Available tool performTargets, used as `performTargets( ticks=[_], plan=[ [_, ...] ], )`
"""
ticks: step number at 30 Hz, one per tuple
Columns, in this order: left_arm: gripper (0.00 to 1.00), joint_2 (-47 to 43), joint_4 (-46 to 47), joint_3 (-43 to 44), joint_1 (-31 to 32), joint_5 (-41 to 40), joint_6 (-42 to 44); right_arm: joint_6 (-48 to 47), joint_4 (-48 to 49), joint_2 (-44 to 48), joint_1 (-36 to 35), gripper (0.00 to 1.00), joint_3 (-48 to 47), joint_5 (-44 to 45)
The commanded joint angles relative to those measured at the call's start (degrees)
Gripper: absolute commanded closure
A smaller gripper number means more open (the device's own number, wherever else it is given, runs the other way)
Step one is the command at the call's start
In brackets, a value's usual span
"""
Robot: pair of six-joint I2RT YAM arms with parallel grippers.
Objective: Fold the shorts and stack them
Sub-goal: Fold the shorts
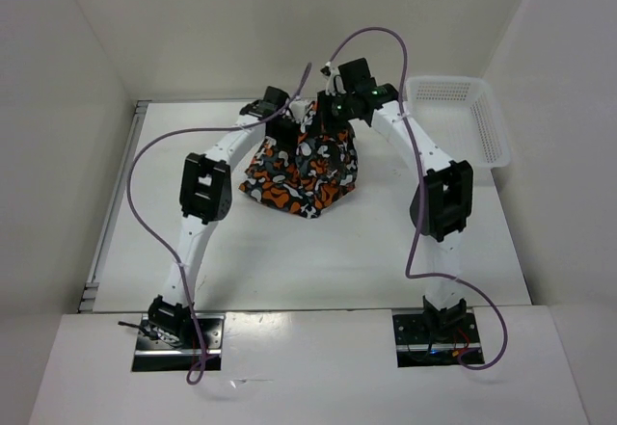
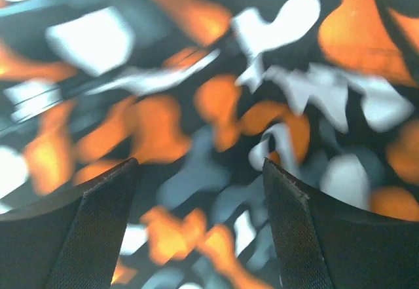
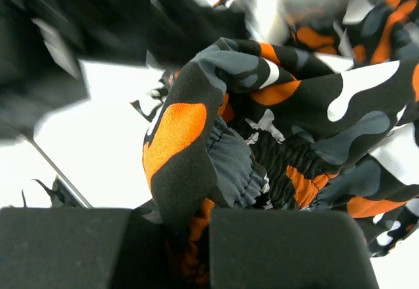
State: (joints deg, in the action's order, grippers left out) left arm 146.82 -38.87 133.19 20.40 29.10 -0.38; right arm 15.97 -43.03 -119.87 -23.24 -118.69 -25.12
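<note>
So, shorts (image 1: 301, 170): bunched in a peaked heap at the far middle of the table (image 1: 289, 261). The top is drawn up under both wrists and the lower edge is spread on the surface.
Right gripper (image 3: 195, 227): jaws nearly together. I see a black-and-orange fold, just beside the gathered waistband, pinched in the slit between them.
Left gripper (image 2: 200, 164): jaws wide. Blurred print fills the gap and everything past it. I can't tell whether either finger (image 2: 98, 230) touches the cloth.
Arms (image 1: 204, 186): both lean in over the heap from either side, wrists close together above it.
Basket (image 1: 453, 117): white mesh, far right corner of the table, apart from the shorts.
Cables (image 1: 371, 29): purple, one looping off each arm.
</note>
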Motion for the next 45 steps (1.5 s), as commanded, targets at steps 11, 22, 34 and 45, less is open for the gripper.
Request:
performTargets(
  ticks=[11,22,34,45],
  plan=[
    [0.12,-13.3,-5.6,-8.3,-11.1,-8.1,0.4,-3.1,-0.1,-1.9,0.1,1.00,-0.7,-1.9],
    [0.54,-11.3,-1.0,-26.6,-10.9,-2.2,0.4,-0.9,0.9,-12.6,-3.2,1.00,-14.0,-5.2],
    [0.77,-12.9,4.6,-37.6,-10.4,12.3,0.4,1.6,2.5,-22.2,-9.1,0.56,-21.7,-8.7],
    [0.67,-13.9,4.1,-37.1,-12.1,8.4,0.4,-7.1,-1.2,-16.0,-11.3,0.07,-32.9,-9.8]
  ],
)
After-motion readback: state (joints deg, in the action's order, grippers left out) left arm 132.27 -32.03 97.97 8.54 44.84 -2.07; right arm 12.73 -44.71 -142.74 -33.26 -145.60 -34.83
